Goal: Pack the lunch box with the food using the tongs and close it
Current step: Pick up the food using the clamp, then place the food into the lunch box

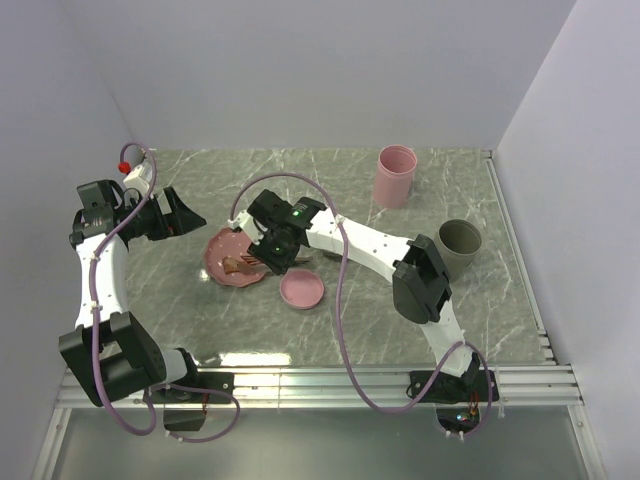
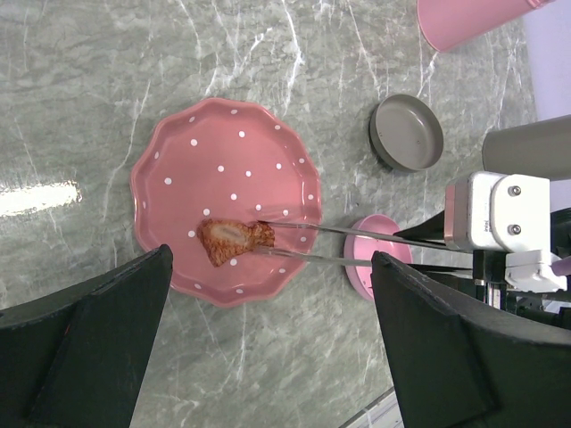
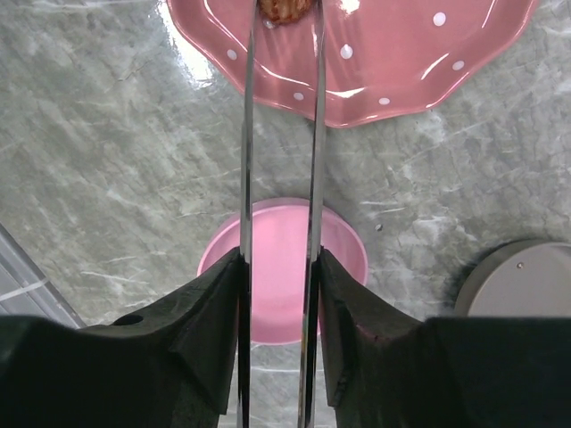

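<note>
Tongs [image 3: 247,134] point left toward the plate [image 2: 223,152], tips flanking the brown morsel [image 2: 234,241].

My black fingers [image 2: 89,348] stand wide apart at the bottom corners, with nothing between them. On the marble bench [image 2: 80,80] beyond lies a pink dotted plate [image 2: 223,152]. A brown morsel [image 2: 234,241] sits near its rim, pinched by the tongs [image 2: 312,258], which reach in from the right over a small pink disc [image 2: 359,272]. A grey dish [image 2: 407,134] lies farther off.
</note>
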Controlling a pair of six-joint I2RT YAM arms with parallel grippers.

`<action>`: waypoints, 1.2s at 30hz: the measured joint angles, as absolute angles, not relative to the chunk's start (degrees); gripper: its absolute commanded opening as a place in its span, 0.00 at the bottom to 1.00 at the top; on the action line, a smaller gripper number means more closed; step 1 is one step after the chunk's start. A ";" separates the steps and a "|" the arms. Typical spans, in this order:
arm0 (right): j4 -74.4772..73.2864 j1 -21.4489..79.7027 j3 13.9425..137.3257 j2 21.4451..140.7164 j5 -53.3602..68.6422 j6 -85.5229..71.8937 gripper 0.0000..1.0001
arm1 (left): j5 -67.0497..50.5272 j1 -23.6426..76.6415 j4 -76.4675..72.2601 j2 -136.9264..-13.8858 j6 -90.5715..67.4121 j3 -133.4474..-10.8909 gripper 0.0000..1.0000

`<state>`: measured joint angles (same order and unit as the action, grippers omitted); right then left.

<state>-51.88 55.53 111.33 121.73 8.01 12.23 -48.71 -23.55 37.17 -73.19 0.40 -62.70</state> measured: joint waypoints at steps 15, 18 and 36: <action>-52.12 55.53 111.92 121.73 8.01 12.25 0.24 | -48.82 -23.55 37.12 -73.21 0.34 -62.70 0.99; -52.12 55.53 111.92 121.73 8.25 12.23 0.13 | -48.82 -23.55 37.12 -73.21 0.32 -62.70 0.99; -52.16 53.93 112.05 112.16 12.62 11.18 0.00 | -48.84 -23.55 37.08 -73.21 0.30 -62.70 0.99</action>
